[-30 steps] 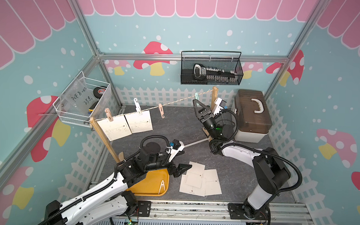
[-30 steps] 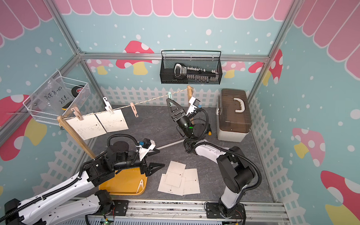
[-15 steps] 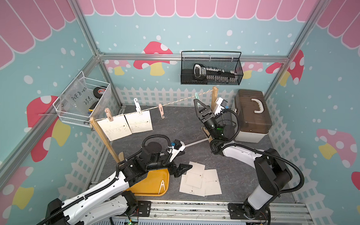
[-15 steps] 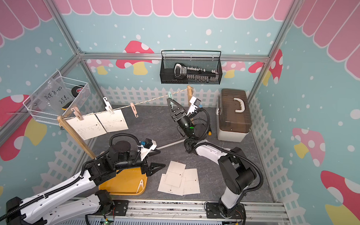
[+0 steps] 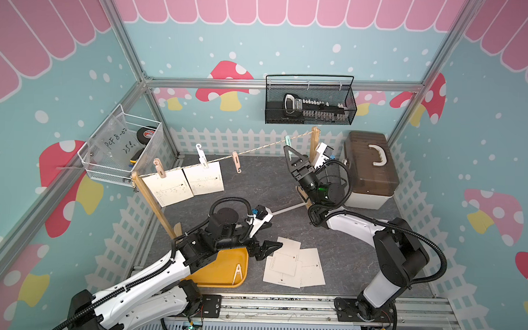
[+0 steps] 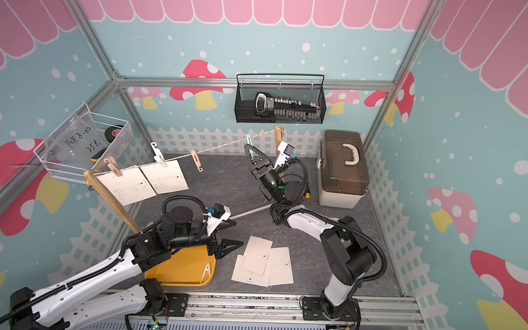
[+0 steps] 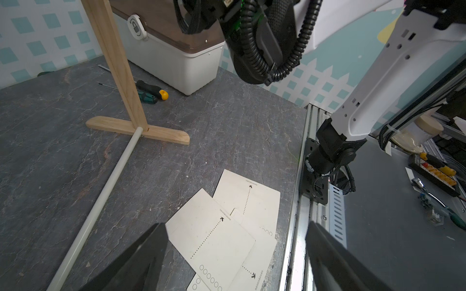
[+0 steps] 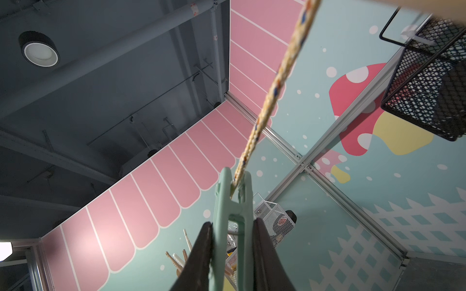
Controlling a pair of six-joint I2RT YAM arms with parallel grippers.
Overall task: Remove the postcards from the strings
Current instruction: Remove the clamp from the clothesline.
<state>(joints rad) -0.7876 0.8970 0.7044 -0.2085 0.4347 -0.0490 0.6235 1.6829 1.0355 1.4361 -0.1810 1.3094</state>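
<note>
Right hand [image 8: 232, 226] clamped on the mint peg [image 8: 233, 199] at the string [image 8: 274, 83]; left hand [image 7: 235, 226] gaping wide.
We note two hung postcards [image 5: 192, 183] pinned at the string's far end, and three loose postcards [image 5: 294, 263] overlapping on the worktop [image 5: 256, 186] below the left hand. This peg carries no card. Risk, as we judge it: a pull along the string rather than off it would drag the line, rock the wooden post [image 5: 313, 143] just beside the right hand, and shake the hung postcards. The brown-lidded box [image 5: 368, 166] crowds that side; open room lies toward mid-worktop. The loose postcards sit near the front rail, where a careless sweep could push them off.
</note>
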